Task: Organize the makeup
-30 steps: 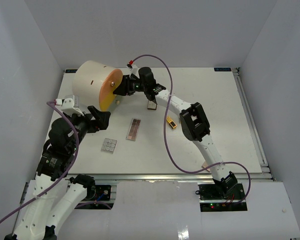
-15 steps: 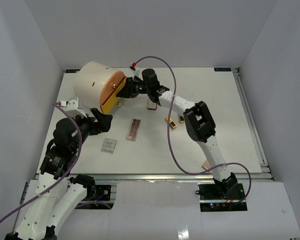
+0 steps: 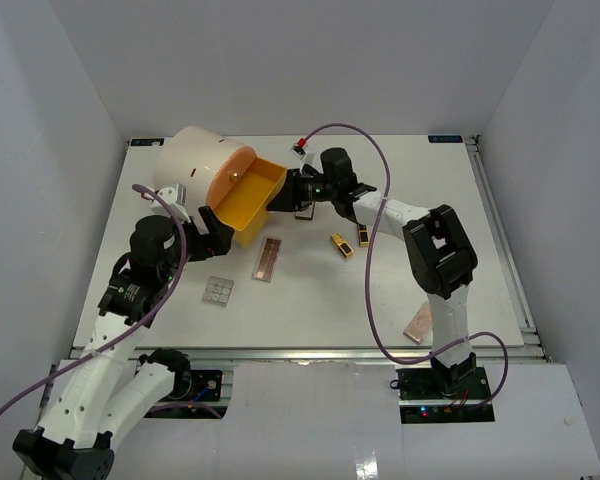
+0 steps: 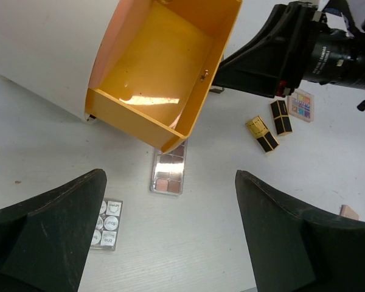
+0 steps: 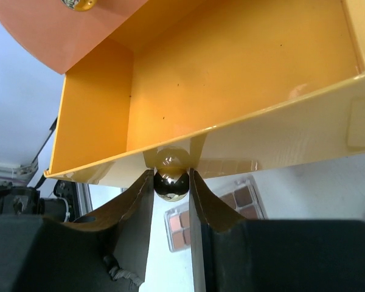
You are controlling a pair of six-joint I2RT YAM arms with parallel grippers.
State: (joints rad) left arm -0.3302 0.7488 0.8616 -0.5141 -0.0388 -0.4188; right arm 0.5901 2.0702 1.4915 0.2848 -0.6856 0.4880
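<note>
My right gripper (image 5: 171, 184) is shut on the small dark round knob (image 5: 171, 182) of the orange-yellow drawer (image 3: 250, 197), which stands pulled out of the cream cylinder (image 3: 192, 163). The drawer (image 4: 164, 67) looks empty inside. On the table lie a pinkish palette (image 3: 268, 258), a grey palette (image 3: 218, 291), two gold-and-black lipstick tubes (image 3: 342, 245) (image 3: 363, 236) and a multicolour palette (image 4: 300, 104). My left gripper (image 3: 212, 238) hovers open just in front of the drawer, left of the pinkish palette (image 4: 169, 172), holding nothing.
A small pink flat piece (image 3: 418, 325) lies near the front right edge of the table. The right arm's purple cable (image 3: 365, 290) loops over the table's middle. White walls close in the sides and back.
The right gripper closed on the knob and pulled the drawer out to the right. The cylinder shifted slightly right. My left arm moved down and right toward the drawer.
</note>
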